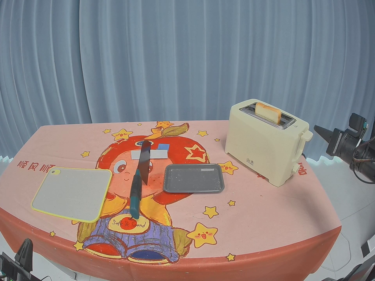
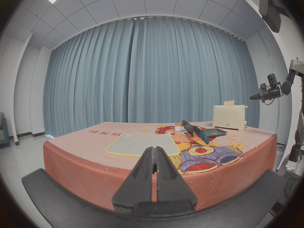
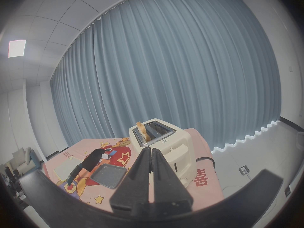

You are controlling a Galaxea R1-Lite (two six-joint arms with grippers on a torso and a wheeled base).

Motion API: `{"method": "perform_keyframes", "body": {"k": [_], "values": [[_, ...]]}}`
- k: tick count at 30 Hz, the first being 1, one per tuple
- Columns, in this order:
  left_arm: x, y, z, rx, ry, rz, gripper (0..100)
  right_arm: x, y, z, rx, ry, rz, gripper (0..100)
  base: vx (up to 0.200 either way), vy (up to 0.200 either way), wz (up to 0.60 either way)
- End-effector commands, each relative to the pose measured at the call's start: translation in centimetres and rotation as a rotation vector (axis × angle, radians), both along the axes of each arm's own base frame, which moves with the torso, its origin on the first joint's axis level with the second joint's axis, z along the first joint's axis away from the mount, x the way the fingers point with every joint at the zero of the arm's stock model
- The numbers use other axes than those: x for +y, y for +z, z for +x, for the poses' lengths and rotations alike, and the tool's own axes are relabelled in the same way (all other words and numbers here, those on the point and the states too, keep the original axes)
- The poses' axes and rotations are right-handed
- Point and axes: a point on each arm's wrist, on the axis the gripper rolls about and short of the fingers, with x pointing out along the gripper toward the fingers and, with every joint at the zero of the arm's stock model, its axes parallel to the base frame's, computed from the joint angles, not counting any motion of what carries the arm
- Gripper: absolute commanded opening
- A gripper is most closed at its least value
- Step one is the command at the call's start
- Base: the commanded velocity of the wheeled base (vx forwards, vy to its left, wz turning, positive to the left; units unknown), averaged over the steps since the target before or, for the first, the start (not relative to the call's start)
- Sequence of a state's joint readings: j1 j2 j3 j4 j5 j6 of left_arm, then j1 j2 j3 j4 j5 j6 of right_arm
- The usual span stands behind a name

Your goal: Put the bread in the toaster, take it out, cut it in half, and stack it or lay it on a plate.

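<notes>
A slice of bread (image 1: 268, 112) stands upright in the nearer slot of the cream toaster (image 1: 265, 145) at the table's right; from the right wrist the bread (image 3: 141, 131) juts out of the toaster (image 3: 164, 146). A grey plate (image 1: 194, 178) lies empty at mid-table. Left of it a knife (image 1: 138, 176) with a teal handle leans on a small white and blue block (image 1: 154, 153). A yellow-rimmed cutting board (image 1: 72, 194) lies at the left. My right gripper (image 1: 317, 129) hovers shut off the table's right edge, beside the toaster. My left gripper (image 2: 154, 151) sits shut, low before the table's front left edge.
The table (image 1: 265, 215) has a pink cartoon cloth, with bare room along its front right. A blue curtain hangs behind it. The toaster's lever side faces the right gripper (image 3: 151, 151).
</notes>
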State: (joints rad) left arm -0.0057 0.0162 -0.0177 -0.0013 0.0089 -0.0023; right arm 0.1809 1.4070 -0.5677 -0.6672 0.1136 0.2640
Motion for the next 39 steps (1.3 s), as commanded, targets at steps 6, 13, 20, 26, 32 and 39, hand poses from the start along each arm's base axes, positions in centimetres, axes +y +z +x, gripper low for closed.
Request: {"method": "perform_keyframes", "body": {"k": [6, 13, 20, 26, 32, 39], "values": [[0.0, -0.5, 0.1, 0.014, 0.000, -0.001, 0, 0.1, 0.1, 0.7, 0.006, -0.001, 0.014, 0, 0.000, 0.000, 0.00], [0.0, -0.5, 0.1, 0.014, 0.000, -0.001, 0, -0.4, -0.6, 1.9, 0.038, -0.032, 0.011, 0, 0.000, 0.000, 0.00], [0.0, -0.5, 0.1, 0.014, 0.000, -0.001, 0, -0.4, -1.5, 2.3, 0.071, -0.033, 0.006, 0, 0.000, 0.000, 0.00], [0.0, -0.5, 0.1, 0.012, 0.000, -0.001, 0, -0.4, -1.9, 2.6, 0.089, -0.033, 0.003, 0, 0.000, 0.000, 0.00], [0.0, -0.5, 0.1, 0.014, 0.000, -0.001, 0, -0.3, -2.6, 3.1, 0.114, -0.033, -0.003, 0, 0.000, 0.000, 0.00], [0.0, -0.5, 0.1, 0.014, 0.000, -0.001, 0, -0.4, -3.0, 3.1, 0.131, -0.034, -0.005, 0, 0.000, 0.000, 0.00]]}}
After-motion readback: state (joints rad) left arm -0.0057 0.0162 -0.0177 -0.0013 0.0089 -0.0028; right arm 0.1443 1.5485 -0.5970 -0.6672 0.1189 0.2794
